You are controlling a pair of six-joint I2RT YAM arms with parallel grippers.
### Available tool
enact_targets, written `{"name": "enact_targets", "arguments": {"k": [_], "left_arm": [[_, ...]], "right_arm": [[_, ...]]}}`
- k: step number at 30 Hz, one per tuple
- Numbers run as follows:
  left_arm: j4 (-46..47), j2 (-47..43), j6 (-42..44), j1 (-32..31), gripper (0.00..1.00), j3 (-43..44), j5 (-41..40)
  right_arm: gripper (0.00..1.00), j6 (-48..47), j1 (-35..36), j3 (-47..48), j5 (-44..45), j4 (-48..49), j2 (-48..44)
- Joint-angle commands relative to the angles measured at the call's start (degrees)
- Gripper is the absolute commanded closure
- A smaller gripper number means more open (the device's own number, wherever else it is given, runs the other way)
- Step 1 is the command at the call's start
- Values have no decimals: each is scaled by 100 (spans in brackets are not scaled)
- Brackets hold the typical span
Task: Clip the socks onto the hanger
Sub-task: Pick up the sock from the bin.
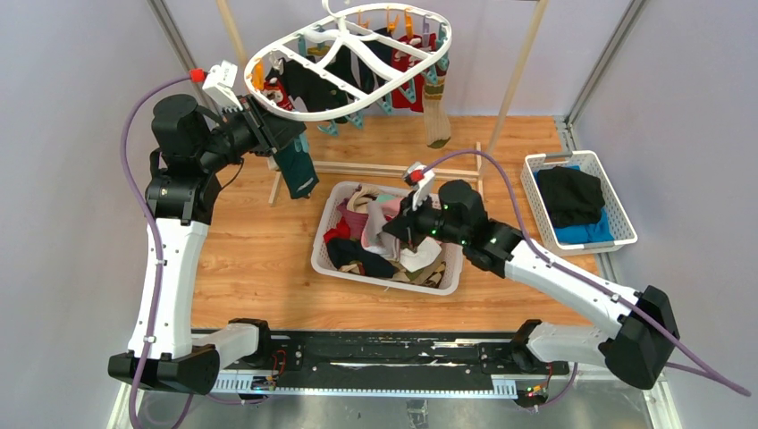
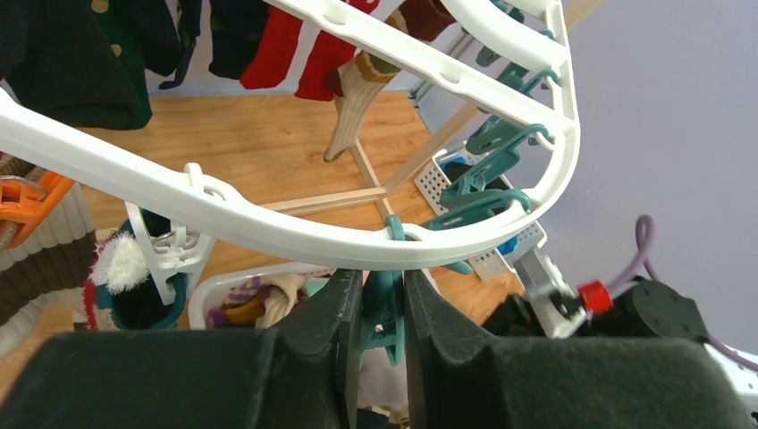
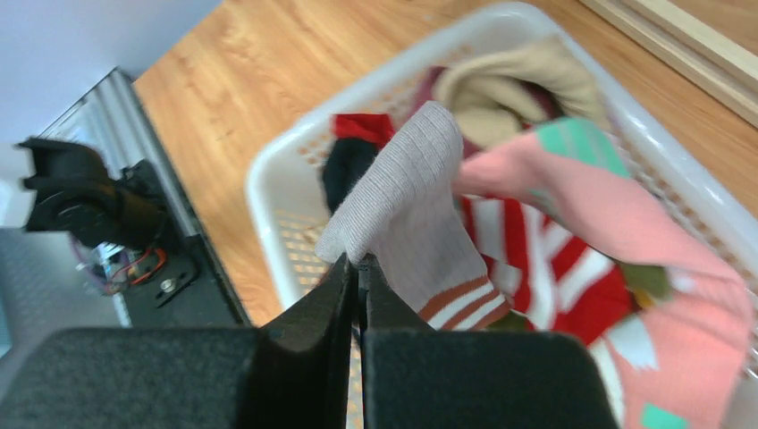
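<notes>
Right claw (image 3: 357, 264): clenched on the edge of a grey sock (image 3: 407, 214), ribbed, with brown stripes at its far end. The sock hangs lifted over the basket (image 1: 318, 255). Beneath and beside it is the sock pile: a pink sock (image 3: 626, 223) with teal marks, a red-white striped one (image 3: 536, 259), a beige one (image 3: 518, 85), and black at the basket's near wall. The basket sits on the wooden table (image 1: 250, 259), mid-field, ahead of both arm bases.

Left claw (image 2: 383, 308): raised to the hanger (image 2: 268, 228), fingers (image 2: 331, 331) pinched on a teal clip (image 2: 384, 299) that dangles from the underside of the white rim. More teal clips (image 2: 487, 170) hang along the rim to the right, and an orange one (image 2: 31, 197) sits at the far left edge. A dark teal sock (image 1: 295, 170) hangs just below this claw.

Hanger: hung at the back of the table, already carrying socks, among them red (image 1: 411, 63), dark, and one long beige sock (image 1: 436, 116).

Far right: a second basket (image 1: 536, 192) holds black and blue clothes.
</notes>
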Motion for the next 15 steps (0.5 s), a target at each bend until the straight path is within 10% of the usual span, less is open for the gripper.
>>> {"name": "enact_targets", "arguments": {"k": [1, 5, 15], "left_arm": [[-111, -72, 91, -23, 86, 165, 44], [-153, -59, 109, -23, 86, 222, 44], [-239, -83, 191, -23, 86, 295, 74]], "right_arm": [[100, -295, 819, 316, 414, -553, 179], [94, -251, 1364, 457, 717, -588, 660], [39, 569, 1575, 324, 1205, -625, 499]]}}
